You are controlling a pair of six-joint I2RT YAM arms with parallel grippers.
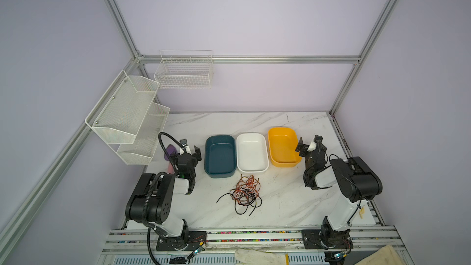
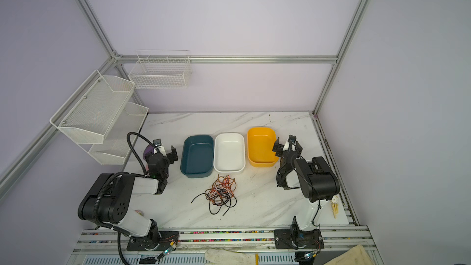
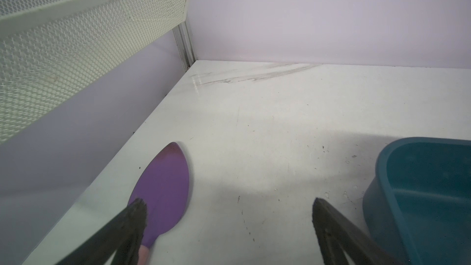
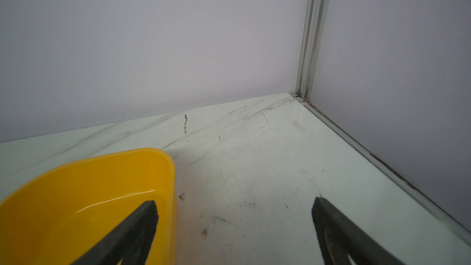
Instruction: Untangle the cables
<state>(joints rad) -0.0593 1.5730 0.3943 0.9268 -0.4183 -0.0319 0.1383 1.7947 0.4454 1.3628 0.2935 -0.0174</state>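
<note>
Both sets of fingers are spread wide, nothing between them. My left gripper (image 3: pixel 228 203) hangs near the table's (image 1: pixel 280 207) left edge, between the purple spatula (image 3: pixel 163 187) and the teal bin (image 3: pixel 420 195), with the mesh shelf (image 1: pixel 127 113) above on the wall side. My right gripper (image 4: pixel 233 202) sits toward the right edge, one finger over the yellow bin's (image 4: pixel 89 187) corner. The white bin (image 1: pixel 252 152) is between the teal and yellow ones, all three in a row mid-table. The cables (image 1: pixel 246 192) are one black/orange/white knot lying flat just in front of the white bin toward the near edge, well apart from both grippers.
</note>
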